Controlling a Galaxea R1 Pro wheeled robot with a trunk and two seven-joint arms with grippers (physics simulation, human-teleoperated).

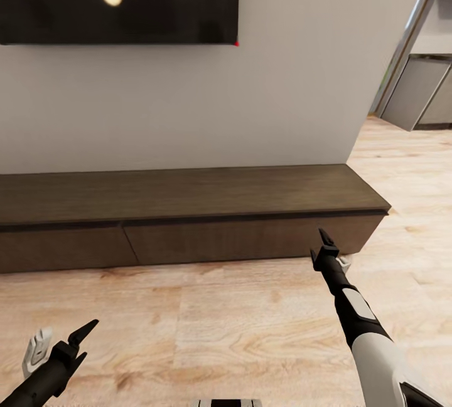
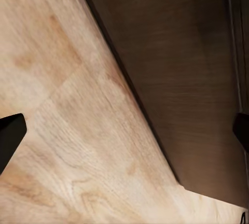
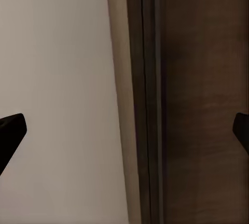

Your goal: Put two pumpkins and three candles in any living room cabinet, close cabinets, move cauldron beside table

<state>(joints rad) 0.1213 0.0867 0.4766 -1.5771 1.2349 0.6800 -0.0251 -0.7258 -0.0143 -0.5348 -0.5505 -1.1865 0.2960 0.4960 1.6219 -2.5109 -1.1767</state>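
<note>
While facing closed cabinet (image 1: 188, 219), both empty: right gripper (image 1: 331, 250) spread before right drawer front, left gripper (image 1: 59, 341) apart, low. Aiming for front's top edge; pulling straight.

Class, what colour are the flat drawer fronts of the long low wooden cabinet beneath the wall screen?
Dark brown, wood-grained drawer fronts; clearest in the head view.

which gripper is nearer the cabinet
Right. The right gripper is raised just before the cabinet front near its right end; the left gripper hangs low over the floor, farther back.
</note>
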